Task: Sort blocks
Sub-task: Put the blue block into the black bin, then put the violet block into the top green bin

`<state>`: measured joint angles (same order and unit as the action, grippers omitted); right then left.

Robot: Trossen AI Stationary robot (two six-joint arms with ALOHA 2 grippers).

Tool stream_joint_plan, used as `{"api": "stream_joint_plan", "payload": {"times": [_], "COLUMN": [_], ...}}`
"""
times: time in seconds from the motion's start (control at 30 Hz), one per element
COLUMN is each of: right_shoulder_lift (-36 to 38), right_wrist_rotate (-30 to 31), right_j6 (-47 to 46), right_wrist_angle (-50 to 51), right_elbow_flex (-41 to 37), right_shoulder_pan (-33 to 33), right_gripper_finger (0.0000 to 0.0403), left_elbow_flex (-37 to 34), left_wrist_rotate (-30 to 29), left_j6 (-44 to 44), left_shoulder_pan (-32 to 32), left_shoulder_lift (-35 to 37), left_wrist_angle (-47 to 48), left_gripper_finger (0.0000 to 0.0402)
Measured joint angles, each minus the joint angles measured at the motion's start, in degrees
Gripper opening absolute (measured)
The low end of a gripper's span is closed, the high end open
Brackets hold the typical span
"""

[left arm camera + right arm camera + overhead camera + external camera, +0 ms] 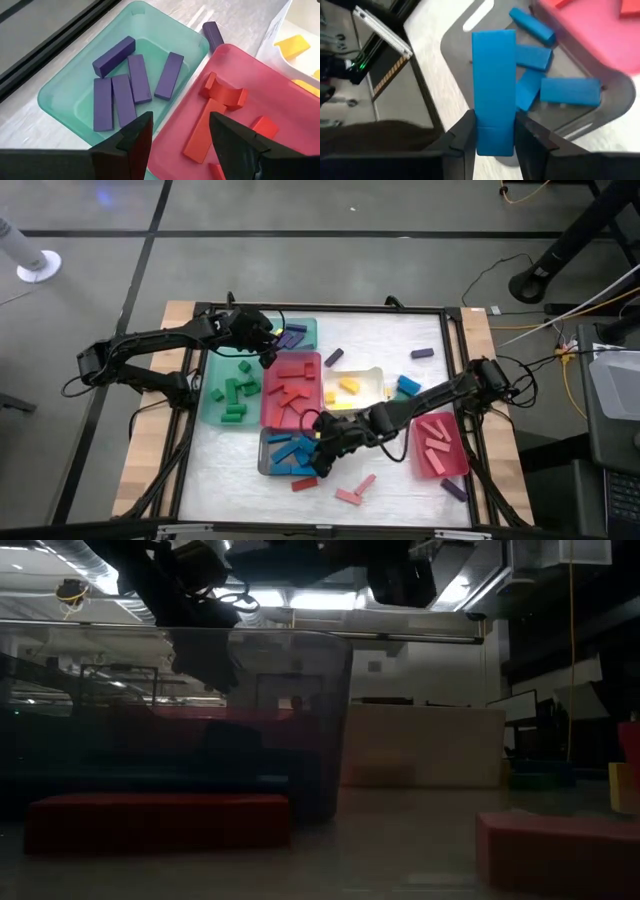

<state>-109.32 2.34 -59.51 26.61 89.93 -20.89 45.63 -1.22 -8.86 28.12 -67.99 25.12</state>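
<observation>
My right gripper [494,145] is shut on a blue bar block [493,75] above the grey tray [455,45], where several more blue blocks [569,92] lie flat. In the high view this gripper [322,446] hangs over the tray's right part. My left gripper [180,131] stands open and empty over the border between a teal tray [60,90] of purple bars [131,78] and the red tray [285,90] of red blocks [226,94]. From above, it [268,348] is a little left of the table's centre. My right gripper pinches the blue bar by its two long sides, at the end nearest the wrist [494,134], between its two fingers. The bar sticks out forward past the fingertips, in line with them. It hangs clear above the grey tray.
A green tray [212,408] of green blocks, a white tray [376,376] with yellow ones and a pink tray [440,468] flank the red tray [270,395]. Loose blocks lie around: pink [355,493], red [304,483], purple [454,489], purple [421,353], blue [408,386].
</observation>
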Motion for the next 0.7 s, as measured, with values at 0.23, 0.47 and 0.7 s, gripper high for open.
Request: {"api": "stream_joint_plan", "payload": {"times": [0.23, 0.47, 0.7], "right_shoulder_lift": [-0.85, -2.13, -2.38], "right_wrist_rotate": [3.19, 2.61, 0.82], "right_j6": [-0.15, -0.2, -0.55], "right_wrist_angle": [0.01, -0.44, -0.13], "right_elbow_flex": [0.04, 0.02, 0.02], "right_shoulder_pan": [-0.37, -0.03, 1.93], "right_gripper_finger": [0.0109, 0.0159, 0.021], "left_elbow_flex": [0.0, 0.0, 0.0], "left_wrist_rotate": [0.0, 0.0, 0.0], "left_j6": [-0.11, -0.11, 0.04], "left_shoulder_pan": [0.0, 0.0, 0.0], "left_shoulder_lift": [0.0, 0.0, 0.0], "left_wrist_angle": [0.0, 0.02, 0.0], "left_gripper_finger": [0.0182, 0.0182, 0.0182]}}
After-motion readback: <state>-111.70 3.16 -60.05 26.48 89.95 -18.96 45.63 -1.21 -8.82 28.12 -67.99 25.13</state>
